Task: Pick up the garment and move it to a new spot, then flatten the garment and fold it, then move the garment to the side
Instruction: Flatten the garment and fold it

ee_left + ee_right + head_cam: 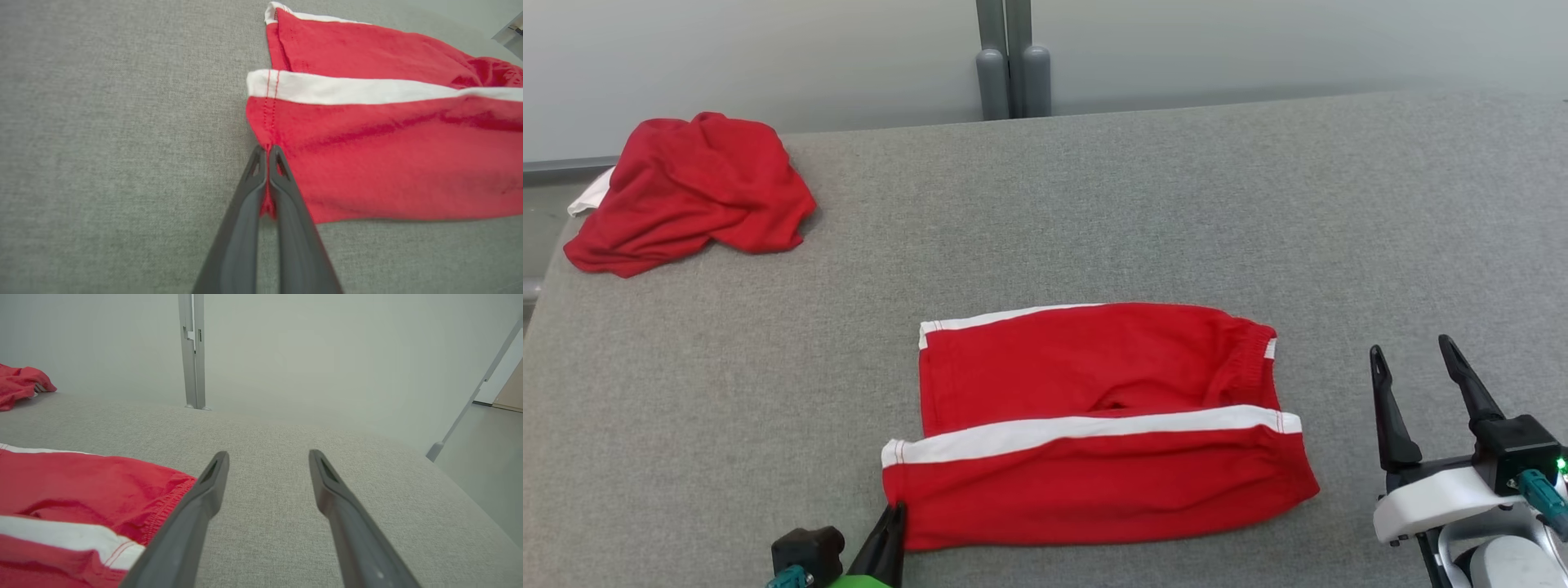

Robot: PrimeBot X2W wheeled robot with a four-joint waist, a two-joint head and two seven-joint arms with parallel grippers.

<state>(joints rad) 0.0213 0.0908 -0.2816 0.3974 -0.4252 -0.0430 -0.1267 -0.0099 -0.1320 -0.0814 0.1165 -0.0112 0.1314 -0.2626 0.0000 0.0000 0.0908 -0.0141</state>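
At 4 o'clock, right gripper (1411, 345): long dark tapered fingers (1390, 416), black block (1515, 441), white shell (1437, 494), teal plug (1539, 490), green light (1561, 465).

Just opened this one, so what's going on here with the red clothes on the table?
A two-armed robot is handling a pair of red shorts with white side stripes, which lie folded flat on the grey fabric-covered table. The left gripper is shut on the shorts' near left corner, with red cloth pinched between its fingers. The right gripper is open and holds nothing, off to the right of the shorts. A second, crumpled red garment sits at the table's far left corner.
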